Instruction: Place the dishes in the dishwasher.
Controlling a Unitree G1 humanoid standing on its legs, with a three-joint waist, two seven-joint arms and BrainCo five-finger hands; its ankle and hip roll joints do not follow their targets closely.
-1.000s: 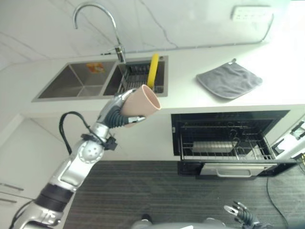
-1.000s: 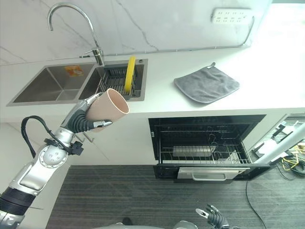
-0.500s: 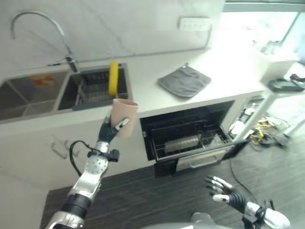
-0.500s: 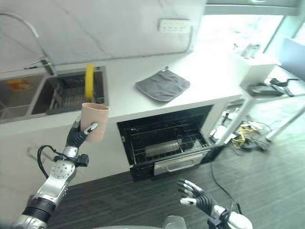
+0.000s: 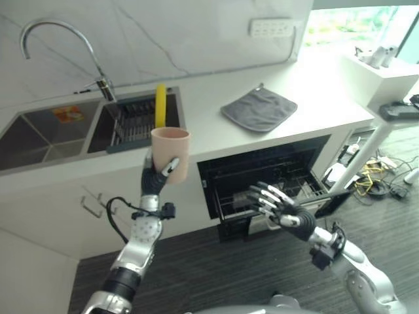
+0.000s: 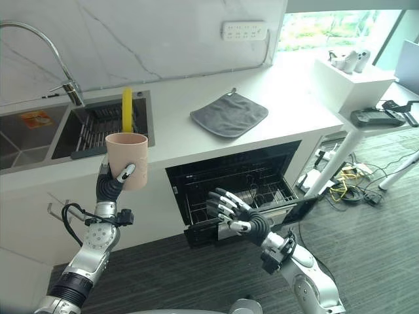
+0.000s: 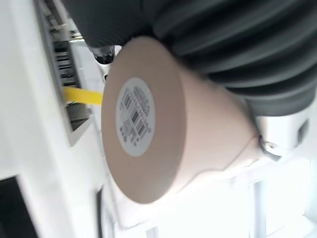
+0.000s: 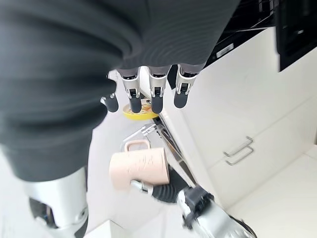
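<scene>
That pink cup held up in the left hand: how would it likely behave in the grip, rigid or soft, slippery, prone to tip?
The pink cup keeps its round rim in the left hand, so it is probably rigid. Its smooth matte wall tapers toward the base, so it might slide in the grip. Held upright and apparently empty, it is probably light.

Faucet: curved, chrome, behind double sink.
Cloth: grey, flat on counter, right of sink.
Outlet strip: on marble wall.
</scene>
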